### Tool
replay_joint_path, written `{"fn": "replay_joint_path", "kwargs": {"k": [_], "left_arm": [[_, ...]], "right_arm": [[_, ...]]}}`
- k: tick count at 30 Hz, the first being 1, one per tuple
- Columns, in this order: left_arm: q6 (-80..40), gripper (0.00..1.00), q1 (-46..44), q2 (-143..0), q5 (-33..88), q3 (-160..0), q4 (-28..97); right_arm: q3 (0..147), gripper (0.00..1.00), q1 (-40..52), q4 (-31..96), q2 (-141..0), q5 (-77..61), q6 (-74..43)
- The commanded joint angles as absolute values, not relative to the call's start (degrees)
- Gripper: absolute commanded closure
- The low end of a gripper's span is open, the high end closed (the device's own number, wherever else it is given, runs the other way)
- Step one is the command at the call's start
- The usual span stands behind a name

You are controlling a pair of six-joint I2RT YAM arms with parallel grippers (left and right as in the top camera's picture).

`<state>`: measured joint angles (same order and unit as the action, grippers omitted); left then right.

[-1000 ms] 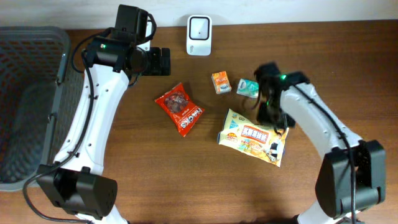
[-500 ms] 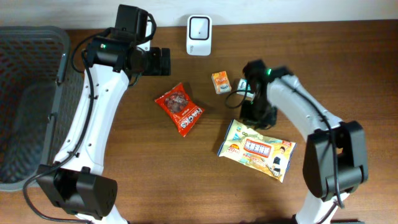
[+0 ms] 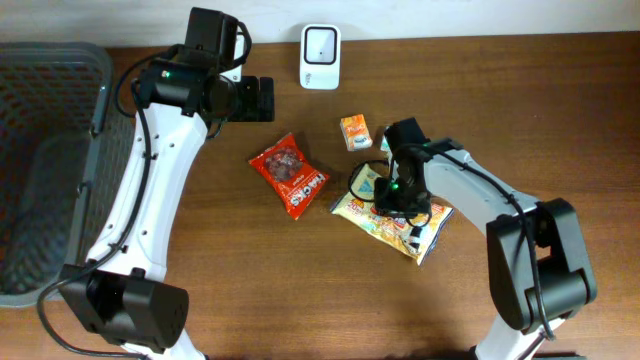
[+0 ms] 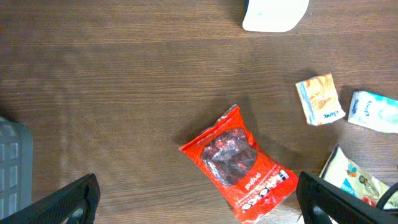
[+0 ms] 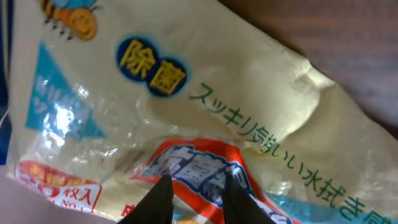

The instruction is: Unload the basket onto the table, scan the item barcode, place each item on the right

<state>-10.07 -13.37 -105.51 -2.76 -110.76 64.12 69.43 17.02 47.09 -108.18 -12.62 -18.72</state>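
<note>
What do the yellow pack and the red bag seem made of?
Yellow pack: soft plastic film with a glossy finish. It creases and catches glare.
Red bag: probably thin plastic film too. It looks wrinkled, with a light sheen.

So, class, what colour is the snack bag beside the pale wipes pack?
The snack bag is red with white lettering, clearest in the left wrist view.

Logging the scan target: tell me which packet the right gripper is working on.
The large pale-yellow printed pouch. The right gripper is directly over it, while the red snack bag and small orange carton lie apart, untouched.
</note>
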Motion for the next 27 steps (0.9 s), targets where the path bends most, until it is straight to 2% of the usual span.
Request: {"fn": "replay_joint_path", "kwargs": {"k": [1, 3, 5, 9, 10, 12, 14, 15, 16, 17, 18, 19, 22, 27], "left_arm": [[-9.7, 0.01, -13.4, -105.4, -2.3, -110.8, 64.2], [-9.7, 0.01, -13.4, -105.4, -2.3, -110.8, 64.2], [-9.7, 0.01, -13.4, -105.4, -2.3, -110.8, 64.2], [-9.7, 0.01, -13.5, -105.4, -2.3, -110.8, 64.2], [-9.7, 0.01, -13.5, -105.4, -2.3, -110.8, 64.2], [-9.7, 0.01, -13.5, -105.4, -2.3, -110.8, 64.2], [-9.7, 0.01, -13.5, -105.4, -2.3, -110.8, 64.2], [-9.7, 0.01, -13.5, -105.4, -2.3, -110.8, 64.2], [-9.7, 0.01, -13.5, -105.4, -2.3, -110.8, 64.2], [-9.7, 0.01, -13.5, -105.4, -2.3, -110.8, 64.2], [-9.7, 0.01, -13.5, -105.4, -2.3, -110.8, 64.2], [-9.7, 0.01, -13.5, -105.4, -2.3, -110.8, 64.2], [-9.7, 0.01, -13.4, -105.4, -2.3, -110.8, 64.2], [-9.7, 0.01, -13.4, -105.4, -2.3, -110.8, 64.2]], "right_arm": [[81.9, 0.71, 13.8, 61.0, -110.0, -5.5, -13.8], [85.2, 0.67, 13.4, 69.4, -110.0, -5.5, -13.8], [81.4, 0.63, 13.5, 71.5, -110.0, -5.5, -13.9], [68.0, 0.59, 13.4, 61.4, -110.0, -5.4, -14.0], [65.6, 0.52, 13.4, 57.8, -110.0, -5.3, -14.8], [68.6, 0.52, 13.4, 60.3, -109.9, -5.3, -17.5], [81.5, 0.47, 13.4, 70.3, -109.9, 0.9, -17.4], [86.1, 0.46, 13.4, 72.5, -109.9, 3.7, -16.7], [91.1, 0.45, 13.4, 72.7, -109.9, 3.7, -10.6], [92.4, 0.28, 13.4, 71.4, -109.9, 3.7, -7.3], [92.2, 0.04, 13.2, 68.0, -109.9, 3.6, -4.6], [91.1, 0.01, 13.0, 65.2, -110.5, 3.0, -2.2], [85.2, 0.01, 12.6, 61.4, -111.5, -12.3, 9.8], [72.3, 0.0, 11.0, 55.8, -112.0, -13.3, 12.2]]}}
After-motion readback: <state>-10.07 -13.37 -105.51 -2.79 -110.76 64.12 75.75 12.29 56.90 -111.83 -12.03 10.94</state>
